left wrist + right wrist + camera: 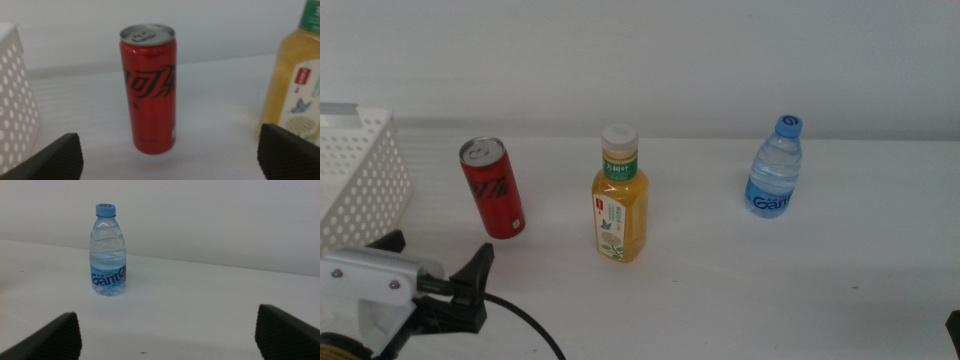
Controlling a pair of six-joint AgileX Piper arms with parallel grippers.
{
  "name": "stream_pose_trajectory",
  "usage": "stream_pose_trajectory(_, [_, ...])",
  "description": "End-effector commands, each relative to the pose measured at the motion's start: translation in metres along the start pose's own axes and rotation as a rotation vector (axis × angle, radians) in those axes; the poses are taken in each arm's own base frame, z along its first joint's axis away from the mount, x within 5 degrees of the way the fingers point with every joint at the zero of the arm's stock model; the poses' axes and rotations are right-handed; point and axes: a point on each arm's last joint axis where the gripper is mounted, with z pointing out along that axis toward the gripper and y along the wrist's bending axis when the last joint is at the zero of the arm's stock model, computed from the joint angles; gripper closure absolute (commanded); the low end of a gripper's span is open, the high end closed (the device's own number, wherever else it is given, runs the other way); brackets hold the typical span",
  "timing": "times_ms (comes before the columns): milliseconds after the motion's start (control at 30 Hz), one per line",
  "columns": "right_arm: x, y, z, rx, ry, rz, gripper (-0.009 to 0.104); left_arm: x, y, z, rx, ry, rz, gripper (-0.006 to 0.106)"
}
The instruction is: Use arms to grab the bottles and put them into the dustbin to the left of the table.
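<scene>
we see left gripper (438, 255) lower left, jaws apart, facing upright red can (492, 187) | right gripper (167, 332) spread wide, only wrist-seen, facing water bottle (107, 251) | dustbin (358, 172) far left

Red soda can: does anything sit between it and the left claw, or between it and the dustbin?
Nothing visible does. The open left claw faces the red soda can across bare table, and the white dustbin stands beside the can with no object between.

Middle view overlooks table (860, 220); wrist views sit low (left shares can (148, 90)).
</scene>
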Motion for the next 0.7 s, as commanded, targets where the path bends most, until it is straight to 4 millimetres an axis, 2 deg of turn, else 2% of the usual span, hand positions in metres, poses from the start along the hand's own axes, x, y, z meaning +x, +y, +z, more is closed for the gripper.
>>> stream_pose_trajectory(0, [0.0120,0.0011,0.0007,0.007,0.002,-0.009,0.003,0.0054,0.0027,-0.0058,-0.022,-0.024,-0.011,0.007])
stream_pose_trajectory(500, [0.0120,0.0011,0.0007,0.007,0.002,-0.009,0.003,0.0027,0.0040,-0.0054,-0.037,-0.058,-0.016,0.007])
stream_pose_trajectory(667, [0.0120,0.0011,0.0007,0.007,0.002,-0.009,0.003,0.0052,0.0038,-0.0015,-0.040,-0.007,0.007,0.007])
